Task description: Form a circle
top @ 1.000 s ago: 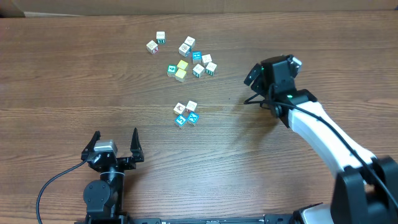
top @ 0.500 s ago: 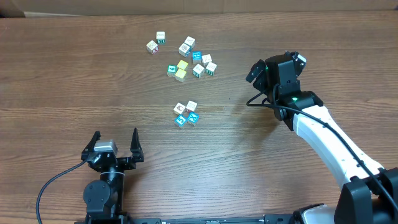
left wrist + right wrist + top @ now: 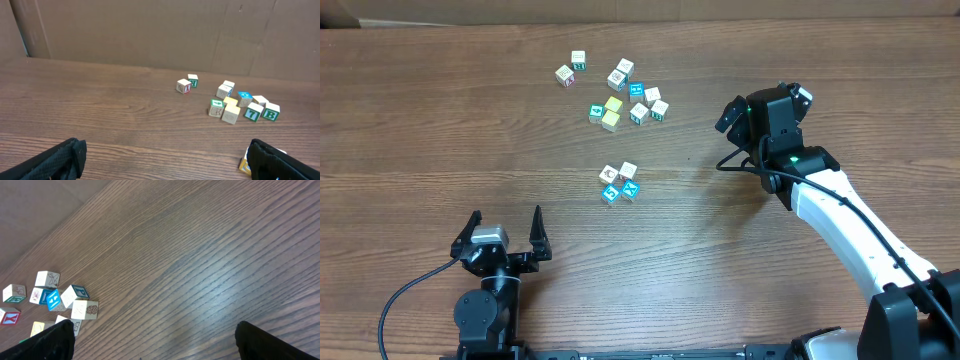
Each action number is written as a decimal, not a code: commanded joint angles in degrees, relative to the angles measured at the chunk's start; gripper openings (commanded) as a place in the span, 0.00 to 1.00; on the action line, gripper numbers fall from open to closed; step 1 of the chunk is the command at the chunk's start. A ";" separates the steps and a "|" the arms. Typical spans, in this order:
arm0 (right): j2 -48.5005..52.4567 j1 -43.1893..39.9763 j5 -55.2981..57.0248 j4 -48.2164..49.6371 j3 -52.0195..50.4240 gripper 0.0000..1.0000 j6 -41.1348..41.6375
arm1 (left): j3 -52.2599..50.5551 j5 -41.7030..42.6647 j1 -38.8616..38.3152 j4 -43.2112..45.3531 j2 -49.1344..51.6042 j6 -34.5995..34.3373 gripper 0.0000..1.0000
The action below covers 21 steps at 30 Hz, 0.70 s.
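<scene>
Since only a tight clump of four cubes stands where a ring should be, the job looks barely begun. Widest of all is the wooden table (image 3: pixel 420 120), bare over most of its grain. Next comes the right arm (image 3: pixel 850 230), reaching in from the near right corner. The right gripper (image 3: pixel 153 327) hangs over bare wood with its fingers spread wide and nothing between them. The left arm (image 3: pixel 485 305) sits folded at the near edge. The left gripper (image 3: pixel 506 222) likewise stands wide apart and empty, pointing out across the table. Smaller is the loose scatter (image 3: pixel 625 95) of white, cyan and yellow cubes at the far middle. It lies just left of the right gripper and well apart from the left one. Smallest is the circle (image 3: pixel 620 182), two white cubes behind two cyan ones, touching or nearly so. It is a compact block with no real long axis, at most a slight diagonal. It lies between the arms, ahead and to the right of the left gripper, and left of and nearer the base than the right gripper. Neither is clearly closer to it. I judge that the right arm is better placed to fetch more cubes, being nearer the scatter.
</scene>
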 commanded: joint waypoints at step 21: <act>-1.09 0.11 0.39 0.26 -0.15 1.00 0.02 | -0.24 0.07 -0.31 0.13 -0.61 1.68 1.00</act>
